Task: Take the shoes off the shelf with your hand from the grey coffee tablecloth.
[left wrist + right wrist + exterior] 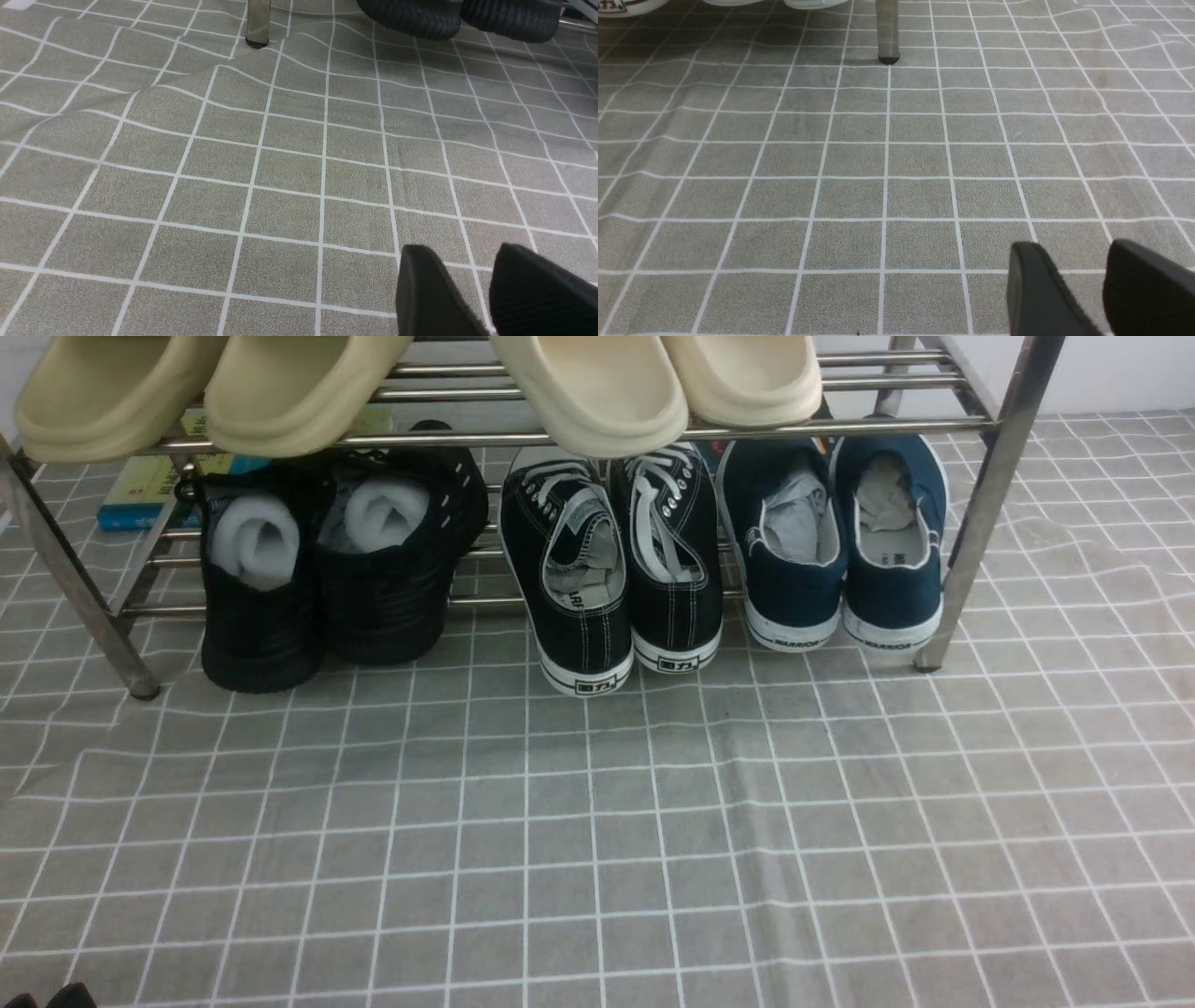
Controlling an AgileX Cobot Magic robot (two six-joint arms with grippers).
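Observation:
The navy slip-on shoes (836, 546) stand side by side at the right end of the lower tier of the silver shelf (990, 495), heels toward me, white soles marked WARRIOR. Their sole edges just show in the right wrist view (810, 3), beside the shelf leg (888, 32). The grey gridded tablecloth (653, 821) covers the floor in front. My left gripper (465, 252) is open and empty, low over the cloth; only a black tip of it shows in the front view (56, 997). My right gripper (1073, 247) is open and empty, well short of the shelf.
Black lace-up sneakers (616, 560) stand left of the navy pair, all-black foam-stuffed shoes (327, 560) further left. Beige slippers (597, 392) overhang the upper tier. A blue-green book (140, 490) lies behind the left leg (258, 23). The cloth is wrinkled near the legs.

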